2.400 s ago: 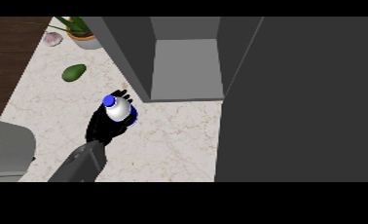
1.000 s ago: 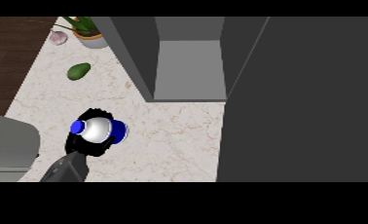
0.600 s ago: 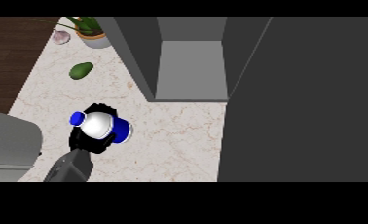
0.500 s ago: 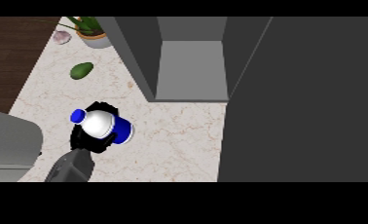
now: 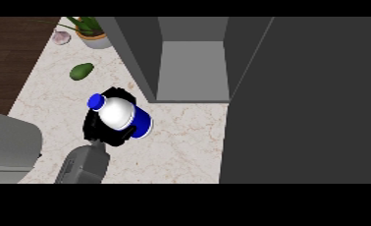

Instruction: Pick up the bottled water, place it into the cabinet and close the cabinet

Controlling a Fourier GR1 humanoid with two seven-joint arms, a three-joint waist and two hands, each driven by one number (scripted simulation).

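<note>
The bottled water (image 5: pixel 117 113) has a white body and a blue cap that points up and left. It is tilted and held over the marble counter (image 5: pixel 181 141). My left hand (image 5: pixel 96 127) is curled round it from below and behind, and its grey forearm comes in from the lower left. The grey cabinet (image 5: pixel 193 70) stands open just right of and beyond the bottle, showing a bare inner floor. Its dark door (image 5: pixel 297 102) swings out and fills the right side of the view. My right hand does not show.
A green avocado (image 5: pixel 82 71) lies on the counter beyond the hand. A potted plant (image 5: pixel 91 32) and a garlic bulb (image 5: pixel 61 37) stand at the back left. A light grey appliance (image 5: pixel 14 144) sits at the left edge, by the counter's edge.
My left hand has carried the bottle away from me and to the right, closer to the cabinet's opening. The cabinet door has not moved.
</note>
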